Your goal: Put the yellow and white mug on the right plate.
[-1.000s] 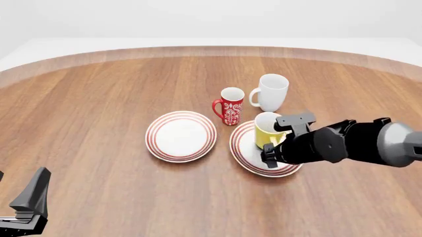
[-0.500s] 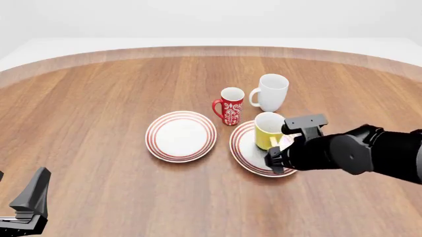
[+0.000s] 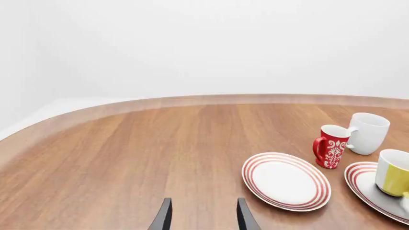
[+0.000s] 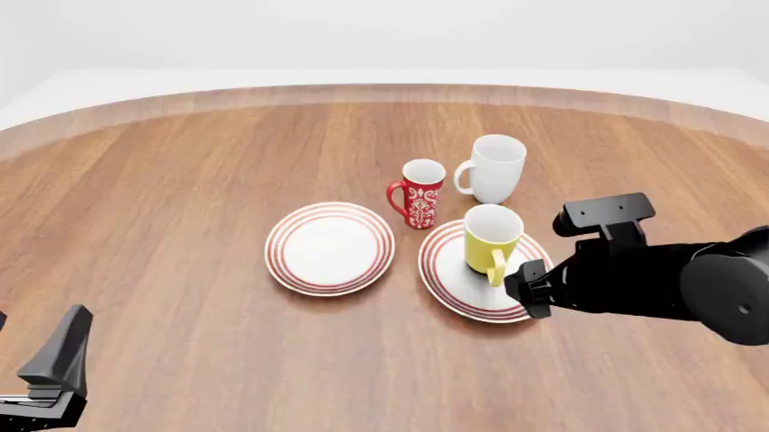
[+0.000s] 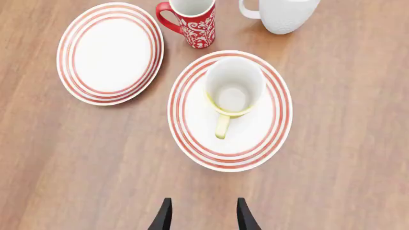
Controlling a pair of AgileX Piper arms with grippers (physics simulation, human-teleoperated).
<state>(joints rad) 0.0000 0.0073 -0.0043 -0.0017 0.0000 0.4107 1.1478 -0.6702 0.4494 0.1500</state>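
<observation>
The yellow and white mug point(image 4: 491, 237) stands upright on the right plate point(image 4: 449, 280), its handle pointing toward the near edge of the table. From above, the mug point(image 5: 234, 88) sits slightly off the centre of the plate point(image 5: 191, 139). My right gripper point(image 5: 203, 218) hovers above and just short of the plate, open with nothing between its fingers; in the front view it point(image 4: 530, 292) is beside the plate's right rim, apart from the mug. My left gripper point(image 3: 203, 220) is open and empty at the near left corner point(image 4: 54, 369).
The left plate point(image 4: 330, 247) lies beside the right one. A red-and-white patterned mug point(image 4: 420, 193) and a taller white mug point(image 4: 495, 168) stand just behind the plates. In the left wrist view the yellow mug point(image 3: 395, 172) shows at the edge.
My right gripper has drawn back to the right and away from the yellow mug, which stays standing on the right plate with its handle now in view. The left arm has not moved.
</observation>
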